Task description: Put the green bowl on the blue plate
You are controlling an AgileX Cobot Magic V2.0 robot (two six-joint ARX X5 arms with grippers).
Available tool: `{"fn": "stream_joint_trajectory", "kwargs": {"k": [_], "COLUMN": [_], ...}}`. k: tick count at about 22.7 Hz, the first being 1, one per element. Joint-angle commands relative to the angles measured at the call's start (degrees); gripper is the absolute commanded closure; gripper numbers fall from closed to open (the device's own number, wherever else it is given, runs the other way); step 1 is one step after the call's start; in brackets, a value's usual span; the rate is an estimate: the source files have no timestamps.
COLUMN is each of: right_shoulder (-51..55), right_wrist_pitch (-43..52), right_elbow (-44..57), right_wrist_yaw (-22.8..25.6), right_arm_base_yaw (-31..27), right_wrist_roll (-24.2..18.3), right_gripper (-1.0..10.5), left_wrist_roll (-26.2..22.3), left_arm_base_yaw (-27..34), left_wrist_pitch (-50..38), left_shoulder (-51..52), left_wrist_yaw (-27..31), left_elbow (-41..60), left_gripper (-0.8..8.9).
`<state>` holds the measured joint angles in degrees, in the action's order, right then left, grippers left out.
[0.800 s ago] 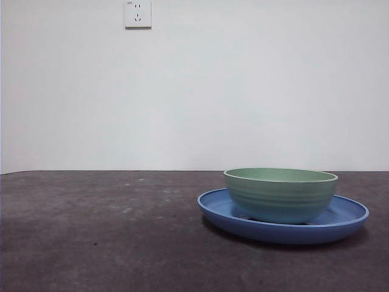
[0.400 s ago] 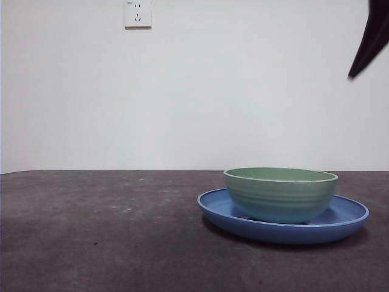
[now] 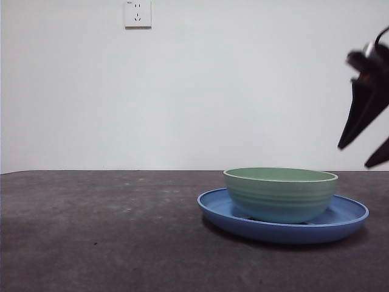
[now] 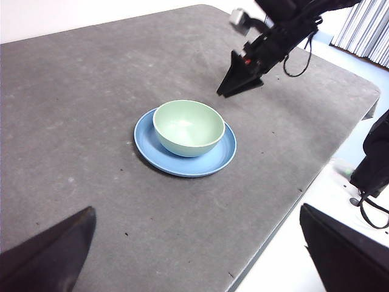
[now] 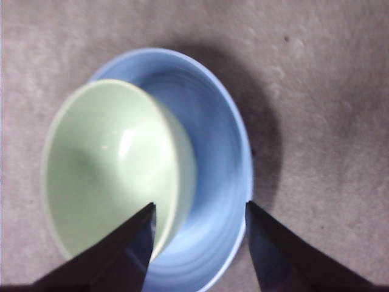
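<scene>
The green bowl [image 3: 281,194] stands upright in the blue plate [image 3: 349,220] on the dark table, right of centre in the front view. Both also show in the left wrist view, bowl [image 4: 188,127] on plate [image 4: 226,153], and in the right wrist view, bowl [image 5: 109,164] on plate [image 5: 219,152]. My right gripper [image 3: 363,156] hangs half open and empty above the plate's right side; it also shows in the right wrist view [image 5: 199,210] and the left wrist view [image 4: 238,84]. My left gripper [image 4: 197,228] is open and empty, high above the table, far from the bowl.
A white wall socket [image 3: 137,13] sits on the back wall. The table's edge [image 4: 285,213] runs near the plate in the left wrist view, with cables [image 4: 371,201] and a white floor beyond it.
The right gripper has come down into the front view from the top right corner, lower and larger now. The bowl and plate have not moved.
</scene>
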<state>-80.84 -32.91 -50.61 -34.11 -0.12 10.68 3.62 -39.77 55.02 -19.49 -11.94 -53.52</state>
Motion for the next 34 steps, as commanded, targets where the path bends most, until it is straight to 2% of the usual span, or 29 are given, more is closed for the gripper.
{"fn": "stream_joint_trajectory", "kwargs": {"k": [1, 9, 15, 18, 21, 30, 34], "right_shoulder": [-4.13, -12.55, -15.41, -16.46, -16.52, -12.28, -12.04], "right_wrist_pitch": [1.22, 4.66, 6.71, 6.64, 6.75, 2.60, 0.37], "right_elbow": [-0.98, -0.98, -0.98, -0.98, -0.98, -6.29, -9.57], "right_wrist_yaw": [0.09, -0.22, -0.85, -0.98, -0.98, -0.42, -0.37], "right_arm_base_yaw": [-0.07, 0.11, 0.37, 0.37, 0.42, 1.42, 5.25], "right_wrist_roll": [0.37, -0.92, -1.81, -1.79, -1.66, 1.57, 5.70], "right_gripper": [7.2, 7.2, 8.0, 9.2, 9.4, 9.4, 9.4], "left_wrist_roll": [0.09, 0.09, 0.09, 0.09, 0.09, 0.09, 0.11], "left_arm_base_yaw": [-0.33, -0.33, -0.33, -0.33, -0.33, -0.33, -0.33], "left_wrist_pitch": [-0.68, -0.70, -0.70, -0.70, -0.70, -0.70, -0.70], "left_shoulder": [-0.28, -0.28, -0.28, -0.28, -0.28, -0.28, -0.28], "left_wrist_yaw": [0.09, 0.09, 0.09, 0.09, 0.09, 0.09, 0.09], "left_elbow": [-0.57, -0.57, -0.57, -0.57, -0.57, -0.57, -0.57], "left_gripper": [2.16, 2.16, 2.16, 2.16, 2.16, 2.15, 2.16]}}
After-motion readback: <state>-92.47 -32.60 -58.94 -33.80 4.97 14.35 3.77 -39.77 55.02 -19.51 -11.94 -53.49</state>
